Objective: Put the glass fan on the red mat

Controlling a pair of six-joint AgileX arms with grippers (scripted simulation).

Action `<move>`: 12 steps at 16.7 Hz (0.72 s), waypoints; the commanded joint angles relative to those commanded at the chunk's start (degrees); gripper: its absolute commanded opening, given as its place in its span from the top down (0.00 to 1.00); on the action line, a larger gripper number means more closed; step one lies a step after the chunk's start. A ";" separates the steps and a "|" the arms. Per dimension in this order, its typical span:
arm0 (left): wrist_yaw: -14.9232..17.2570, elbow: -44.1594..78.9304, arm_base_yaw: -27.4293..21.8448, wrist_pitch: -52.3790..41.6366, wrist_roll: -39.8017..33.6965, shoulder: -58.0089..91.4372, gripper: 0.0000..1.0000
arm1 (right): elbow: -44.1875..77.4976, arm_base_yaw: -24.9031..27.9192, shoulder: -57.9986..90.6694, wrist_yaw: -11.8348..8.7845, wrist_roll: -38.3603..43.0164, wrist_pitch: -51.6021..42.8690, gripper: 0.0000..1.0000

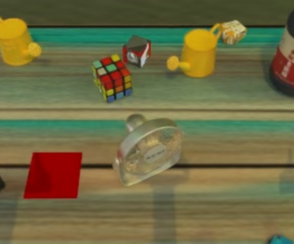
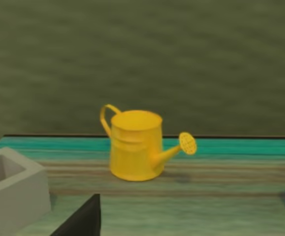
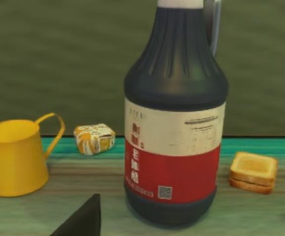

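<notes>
A: Looking down in the top view, the glass fan [image 1: 149, 151] is lying near the table's middle, well apart from the red mat [image 1: 53, 175], which is sitting toward the left edge. Bare wood is lying between them.

B: Behind the fan, a Rubik's cube [image 1: 112, 78] and a small red-and-white cube [image 1: 137, 50] are standing mid-table; two yellow watering cans [image 1: 14, 41] [image 1: 198, 53] are flanking them, and a dark bottle [image 1: 292, 56] is crowding the right edge.

A: In the left wrist view, one watering can [image 2: 136, 145] is standing near the far edge, with a grey block [image 2: 12, 189] nearer. A dark tip of the left gripper [image 2: 81, 220] is showing; its fingers' spread cannot be told.

B: In the right wrist view, the bottle [image 3: 175, 128] is filling the frame, with a toast sandwich [image 3: 253, 172] and a small wrapped package [image 3: 94, 138] beside it. The right gripper [image 3: 81, 220] is likewise showing one tip only; its opening cannot be told.
</notes>
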 joint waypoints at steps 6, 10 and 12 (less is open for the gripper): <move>0.21 4.19 -1.88 -4.20 1.31 5.29 0.00 | 0.00 0.00 0.00 0.00 0.00 0.00 0.00; 0.45 15.38 -6.28 -13.87 4.11 17.84 0.00 | 0.00 0.00 0.00 0.00 0.00 0.00 0.00; 0.56 23.15 -9.10 -19.96 5.74 25.86 0.00 | 0.00 0.00 0.00 0.00 0.00 0.00 0.00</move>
